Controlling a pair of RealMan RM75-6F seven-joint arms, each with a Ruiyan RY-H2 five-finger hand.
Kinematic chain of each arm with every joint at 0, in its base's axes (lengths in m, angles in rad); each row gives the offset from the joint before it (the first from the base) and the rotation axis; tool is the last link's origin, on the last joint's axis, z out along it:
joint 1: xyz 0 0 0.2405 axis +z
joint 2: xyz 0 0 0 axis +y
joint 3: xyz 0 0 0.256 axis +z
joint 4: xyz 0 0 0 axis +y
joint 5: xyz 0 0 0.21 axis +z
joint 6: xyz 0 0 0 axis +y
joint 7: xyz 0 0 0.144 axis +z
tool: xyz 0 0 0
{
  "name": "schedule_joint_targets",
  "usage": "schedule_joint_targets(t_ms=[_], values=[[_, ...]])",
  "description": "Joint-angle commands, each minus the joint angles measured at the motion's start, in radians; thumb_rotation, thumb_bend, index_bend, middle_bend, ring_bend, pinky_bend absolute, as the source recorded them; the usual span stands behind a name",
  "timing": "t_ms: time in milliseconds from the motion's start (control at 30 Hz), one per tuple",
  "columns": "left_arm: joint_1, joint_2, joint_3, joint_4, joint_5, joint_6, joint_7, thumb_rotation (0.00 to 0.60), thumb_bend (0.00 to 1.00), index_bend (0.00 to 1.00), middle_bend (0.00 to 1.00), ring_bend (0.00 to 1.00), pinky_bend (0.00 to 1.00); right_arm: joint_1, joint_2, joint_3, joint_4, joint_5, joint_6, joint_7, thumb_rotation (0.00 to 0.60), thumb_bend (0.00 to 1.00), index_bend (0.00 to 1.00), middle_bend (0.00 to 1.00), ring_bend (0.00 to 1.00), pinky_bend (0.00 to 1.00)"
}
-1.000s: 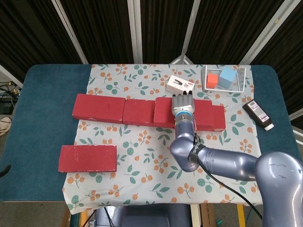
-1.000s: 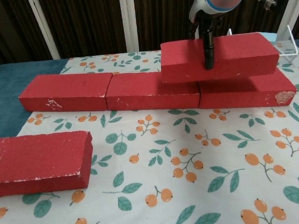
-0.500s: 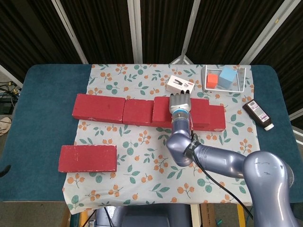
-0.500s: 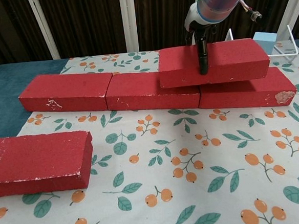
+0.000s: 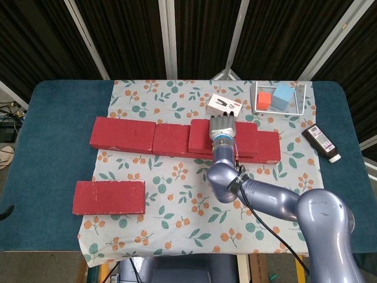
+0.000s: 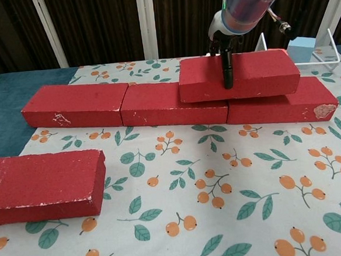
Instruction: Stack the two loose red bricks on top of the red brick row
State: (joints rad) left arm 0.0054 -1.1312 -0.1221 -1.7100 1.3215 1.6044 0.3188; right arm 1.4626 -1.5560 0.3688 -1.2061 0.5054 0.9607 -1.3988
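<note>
**Brick gripped over the row's right end**

While a blue bench (image 5: pixel 53 135) carries a floral cloth (image 5: pixel 177 230), the red brick row (image 6: pixel 122 105) lies across the cloth's far half: long matte blocks set end to end, their front edges chipped pale in spots, with a worn patch on the right-hand corner. Nearer the camera, at the left edge of the cloth, the loose red brick (image 6: pixel 43 184) lies flat by itself, well apart from the row, its top slightly rough and its lower edge scuffed white. Over the right part of the row, the held red brick (image 6: pixel 254 74) spans the joint between two blocks; whether it touches them I cannot tell. Gripping it is the right robot hand (image 5: pixel 222 125), fingers over the top and a dark thumb down the front face. The head view shows only a dark fingertip of the left robot hand, at its left edge.
</note>
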Motion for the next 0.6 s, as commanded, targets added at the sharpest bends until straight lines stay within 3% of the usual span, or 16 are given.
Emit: schedule_joint_targets(t_ms=[33,600], values=[[0.0,-0.001,0.0,0.0,-0.001,0.001,0.003,0.6,0.0,0.05,0.02,0.0,0.14,-0.005,-0.007,0.006,0.013,-0.002,-0.001,-0.012,0.6,0.08,0.29,0.25,0.05,0.0],[-0.005,-0.007,0.003,-0.003,-0.003,-0.002,0.024,0.6,0.0,0.05,0.02,0.0,0.14,-0.025,-0.047,0.052,0.05,-0.022,0.004,-0.054,0.6,0.08,0.3,0.25,0.06,0.0]])
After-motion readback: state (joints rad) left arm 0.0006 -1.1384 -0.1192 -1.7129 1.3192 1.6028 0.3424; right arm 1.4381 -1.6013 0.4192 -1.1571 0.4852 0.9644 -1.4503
